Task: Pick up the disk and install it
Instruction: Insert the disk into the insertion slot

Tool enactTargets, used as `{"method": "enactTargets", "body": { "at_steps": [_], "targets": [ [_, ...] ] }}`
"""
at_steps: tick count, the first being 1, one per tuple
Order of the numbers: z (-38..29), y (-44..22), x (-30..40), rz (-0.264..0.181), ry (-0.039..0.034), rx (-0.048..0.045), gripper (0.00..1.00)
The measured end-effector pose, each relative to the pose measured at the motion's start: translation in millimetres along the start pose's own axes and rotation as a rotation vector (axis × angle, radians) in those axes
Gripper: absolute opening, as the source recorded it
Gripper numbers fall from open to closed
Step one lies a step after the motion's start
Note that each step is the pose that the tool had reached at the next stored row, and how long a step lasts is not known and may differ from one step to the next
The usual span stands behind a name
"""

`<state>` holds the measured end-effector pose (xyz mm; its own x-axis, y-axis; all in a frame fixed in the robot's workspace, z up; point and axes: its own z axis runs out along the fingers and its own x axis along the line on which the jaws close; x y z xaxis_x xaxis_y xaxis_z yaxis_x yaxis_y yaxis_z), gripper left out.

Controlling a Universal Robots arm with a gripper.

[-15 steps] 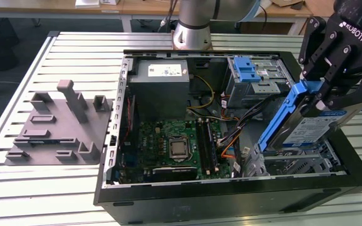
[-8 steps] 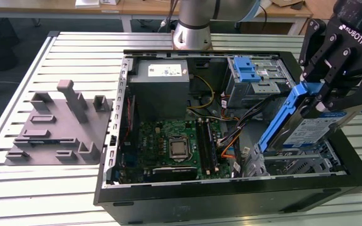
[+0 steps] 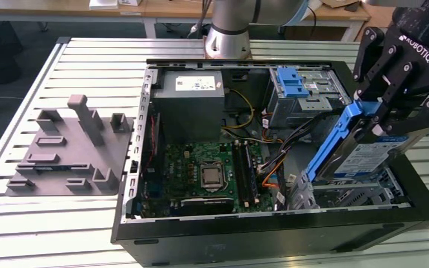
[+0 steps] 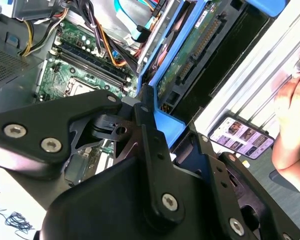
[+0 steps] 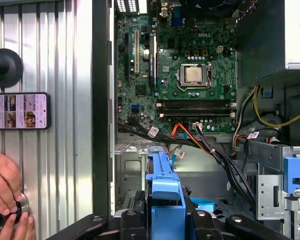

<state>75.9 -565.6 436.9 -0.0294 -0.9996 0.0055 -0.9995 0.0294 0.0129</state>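
The disk [image 3: 365,158], a silver drive with a white-and-blue label in a blue carrier frame, hangs steeply tilted over the metal drive bay [image 3: 352,196] at the front corner of the open computer case, on the exterior view's right. My black gripper [image 3: 384,120] is shut on its upper end. In the second wrist view the disk's green circuit-board underside [image 4: 189,56] points down into the case, with my gripper [image 4: 142,117] clamped on the blue frame. In the first wrist view the blue carrier [image 5: 165,197] sticks out between my fingers [image 5: 134,225], above the bay.
The open case [image 3: 136,167] holds a green motherboard [image 3: 203,170], a grey power supply [image 3: 192,92], loose cables [image 3: 270,162] and a blue latch [image 3: 291,82] on the upper cage. A grey fixture [image 3: 69,153] lies on the slatted table. A phone [image 5: 19,110] and a person's hand [image 5: 5,182] lie beside the case.
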Motion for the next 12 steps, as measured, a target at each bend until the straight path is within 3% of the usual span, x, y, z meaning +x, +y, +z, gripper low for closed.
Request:
{"method": "enactTargets", "body": {
  "at_steps": [12],
  "targets": [
    [5.1, -0.1, 0.6, 0.008, -0.0001, -0.0001, 0.36]
  ]
}}
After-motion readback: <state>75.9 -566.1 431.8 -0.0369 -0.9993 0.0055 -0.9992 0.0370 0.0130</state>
